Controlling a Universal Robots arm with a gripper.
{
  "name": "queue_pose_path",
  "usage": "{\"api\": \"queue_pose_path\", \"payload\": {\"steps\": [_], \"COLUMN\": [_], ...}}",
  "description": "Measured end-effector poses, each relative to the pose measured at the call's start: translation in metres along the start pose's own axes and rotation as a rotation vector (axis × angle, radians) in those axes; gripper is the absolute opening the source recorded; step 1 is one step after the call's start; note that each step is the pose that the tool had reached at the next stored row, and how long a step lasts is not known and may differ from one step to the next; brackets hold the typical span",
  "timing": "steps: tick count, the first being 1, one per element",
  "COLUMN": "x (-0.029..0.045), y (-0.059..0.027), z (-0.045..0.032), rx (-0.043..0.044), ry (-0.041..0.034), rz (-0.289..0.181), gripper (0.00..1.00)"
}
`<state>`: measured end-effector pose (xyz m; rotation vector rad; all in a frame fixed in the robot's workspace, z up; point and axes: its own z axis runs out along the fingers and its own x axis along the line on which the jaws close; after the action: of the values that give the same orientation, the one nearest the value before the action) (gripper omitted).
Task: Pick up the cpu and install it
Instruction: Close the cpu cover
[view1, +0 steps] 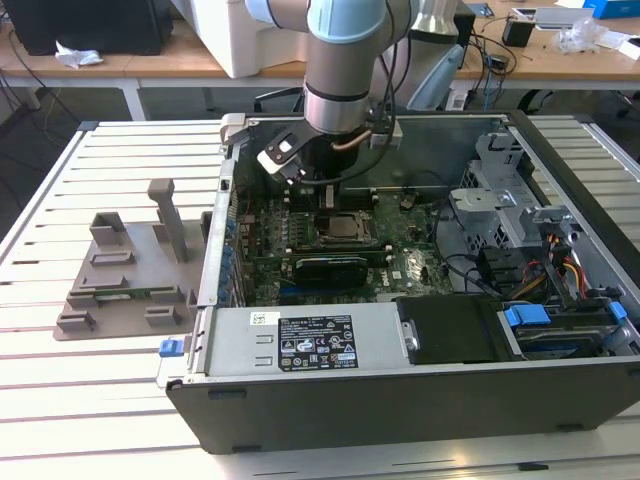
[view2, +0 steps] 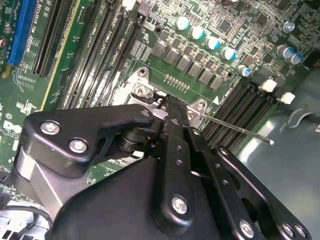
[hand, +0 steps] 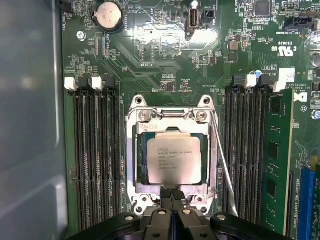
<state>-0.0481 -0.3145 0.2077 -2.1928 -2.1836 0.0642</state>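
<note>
CPU: seated flat within socket, silvery top showing. Fingers: clenched together, empty, at socket edge just beside chip. Handling note: probably best kept clear of loose retention lever; verify flush, level seating.

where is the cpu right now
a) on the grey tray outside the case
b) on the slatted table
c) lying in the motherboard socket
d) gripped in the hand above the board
c: in the first wrist view the cpu lies flat inside the socket frame, and the hand sits at the frame's edge, shut and not around the chip.
</note>
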Motion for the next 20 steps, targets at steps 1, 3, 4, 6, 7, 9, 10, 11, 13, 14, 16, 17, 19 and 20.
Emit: {"api": "queue_pose_path", "payload": {"steps": [1,3,4,6,7,9,10,11,13,14,16,17,19,20], "x": [-0.0001,-0.0002,-0.0004,-0.0006,-0.0006,-0.0008,-0.0008,-0.0007,-0.0007,-0.0006,-0.0006,-0.0006,-0.0007,-0.0010], "y": [0.0000,0.0002,0.0002,0.0002,0.0002,0.0035,0.0055,0.0073,0.0105,0.0125,0.0127,0.0125,0.0136,0.0157], "z": [0.0008,0.0025,0.0031,0.0033,0.0034,0.0032,0.0031,0.0030,0.0024,0.0018,-0.0053,-0.0091,-0.0122,-0.0123], "rx": [0.0003,0.0002,0.0004,0.0003,0.0002,0.0000,0.0003,0.0003,0.0001,-0.0010,-0.0001,0.0000,0.0001,0.0019], "ry": [-0.0005,-0.0003,-0.0008,-0.0005,-0.0004,-0.0001,0.0010,0.0024,0.0035,0.0046,0.0046,0.0043,0.0045,0.0048], "rz": [-0.001,-0.001,-0.002,-0.003,-0.003,-0.006,-0.008,-0.009,-0.011,-0.012,-0.011,-0.011,-0.012,-0.011], "gripper": [0.11,0.11,0.11,0.11,0.11,0.11,0.11,0.11,0.11,0.11,0.11,0.11,0.11,0.11]}}
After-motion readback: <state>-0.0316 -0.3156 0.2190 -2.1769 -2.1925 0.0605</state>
